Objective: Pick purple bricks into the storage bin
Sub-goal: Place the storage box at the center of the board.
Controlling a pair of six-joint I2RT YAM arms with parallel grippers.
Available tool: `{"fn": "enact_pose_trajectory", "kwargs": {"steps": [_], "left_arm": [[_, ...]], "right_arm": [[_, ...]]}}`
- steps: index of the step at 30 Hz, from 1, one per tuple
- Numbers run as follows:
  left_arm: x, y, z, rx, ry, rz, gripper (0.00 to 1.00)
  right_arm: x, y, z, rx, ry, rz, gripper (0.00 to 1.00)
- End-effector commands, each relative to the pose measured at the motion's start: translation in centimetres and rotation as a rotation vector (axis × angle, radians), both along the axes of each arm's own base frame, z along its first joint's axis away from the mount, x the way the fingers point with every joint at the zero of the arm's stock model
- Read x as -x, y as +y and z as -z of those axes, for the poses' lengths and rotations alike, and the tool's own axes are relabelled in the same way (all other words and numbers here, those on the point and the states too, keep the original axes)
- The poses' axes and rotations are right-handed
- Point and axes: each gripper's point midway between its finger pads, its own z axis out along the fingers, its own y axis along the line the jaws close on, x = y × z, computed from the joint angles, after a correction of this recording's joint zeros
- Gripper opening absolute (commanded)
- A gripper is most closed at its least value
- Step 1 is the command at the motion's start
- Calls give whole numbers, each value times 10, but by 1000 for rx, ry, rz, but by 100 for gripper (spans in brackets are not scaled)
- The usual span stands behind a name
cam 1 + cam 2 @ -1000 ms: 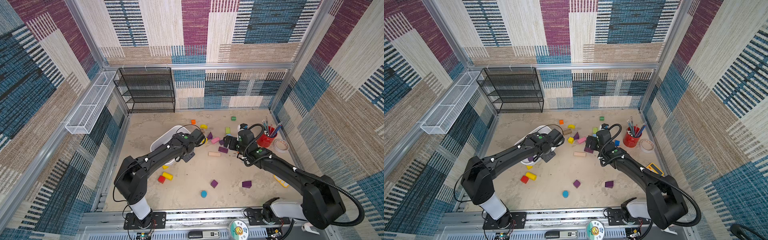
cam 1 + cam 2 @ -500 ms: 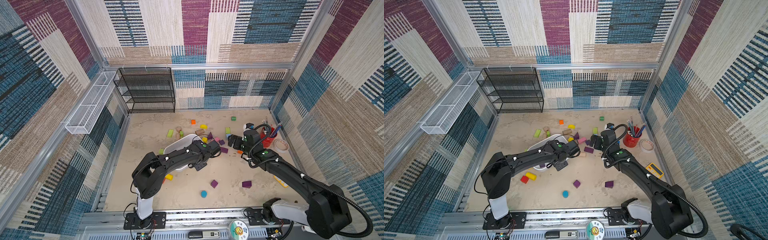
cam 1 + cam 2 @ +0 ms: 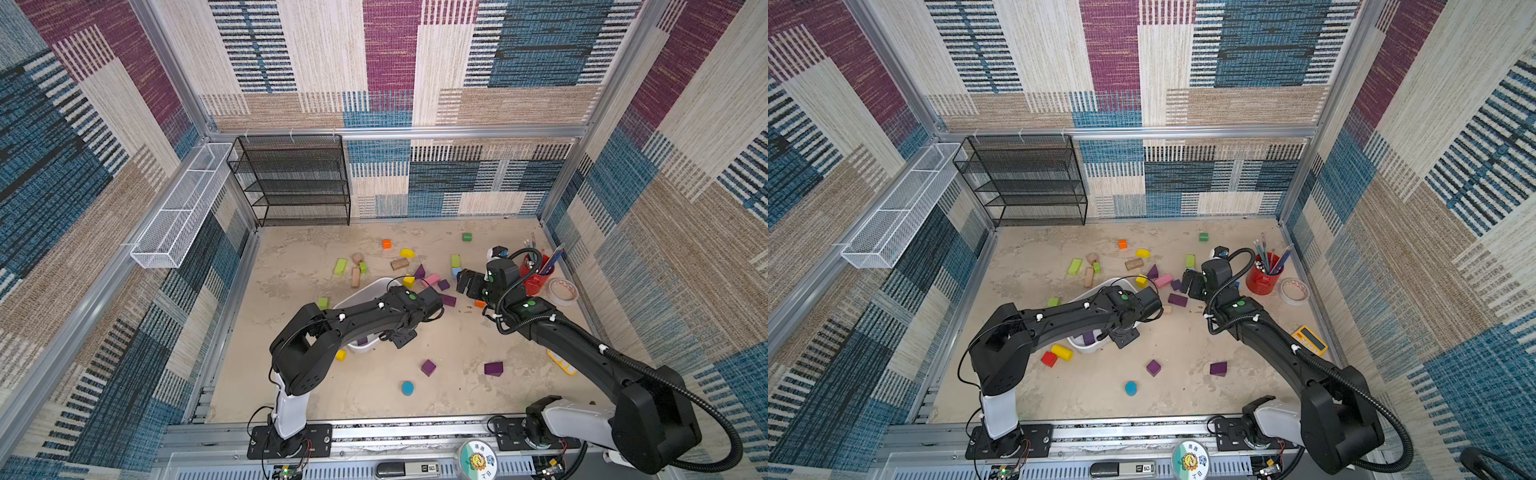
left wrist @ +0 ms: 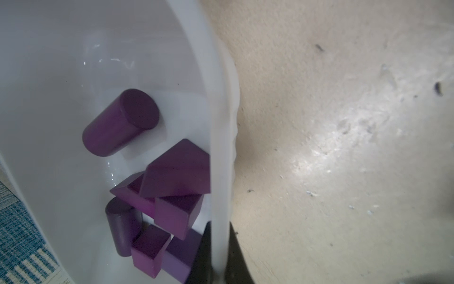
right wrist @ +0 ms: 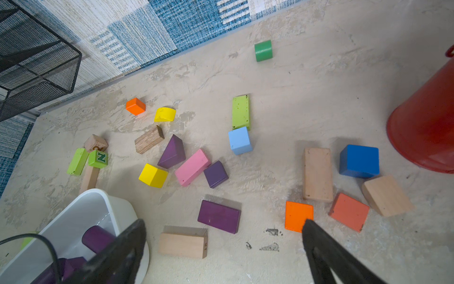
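The white storage bin (image 3: 360, 291) (image 3: 1087, 296) lies under my left forearm in both top views. My left gripper (image 4: 217, 258) is shut on its wall (image 4: 221, 123), one finger inside and one outside. Several purple bricks lie in the bin, among them a cylinder (image 4: 120, 123) and a wedge (image 4: 177, 169). My right gripper (image 5: 223, 224) (image 3: 467, 286) hangs open over a purple bar (image 5: 218, 216) (image 3: 449, 300). Beyond it lie a purple cube (image 5: 215, 174) and a purple wedge (image 5: 172, 152). Two more purple bricks (image 3: 428, 367) (image 3: 493, 368) sit nearer the front.
A pink bar (image 5: 192, 167), plain wooden bars (image 5: 183, 242) and orange (image 5: 298, 216), blue (image 5: 359, 161), yellow and green blocks lie scattered round the purple ones. A red pencil cup (image 3: 536, 276), a tape roll (image 3: 563, 291) and a yellow calculator (image 3: 561, 361) stand at right. The black rack (image 3: 299, 183) is at the back.
My left arm has pulled the bin to the right, towards the middle of the floor, uncovering green and wooden blocks behind it. The right gripper has drawn back a little and stays open.
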Motion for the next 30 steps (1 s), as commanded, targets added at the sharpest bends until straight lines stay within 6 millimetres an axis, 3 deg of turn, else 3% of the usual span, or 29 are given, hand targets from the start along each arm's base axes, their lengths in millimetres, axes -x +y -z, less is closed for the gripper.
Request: {"fn": "enact_pose_trajectory", "kwargs": {"steps": [1, 9, 16, 22, 30], "left_arm": [[-2, -3, 0, 15, -19, -29, 2], [-2, -3, -6, 26, -33, -28, 24], [-6, -4, -32, 82, -81, -32, 38], [-11, -1, -70, 156, -140, -45, 49], [-16, 4, -133, 396, -147, -80, 60]], "right_arm": [[-3, -1, -5, 8, -16, 5, 99], [-1, -1, 1, 16, 8, -1, 100], [-5, 2, -5, 25, 6, -17, 99], [-14, 11, -9, 38, 7, -62, 100], [-32, 24, -8, 50, 16, -99, 100]]}}
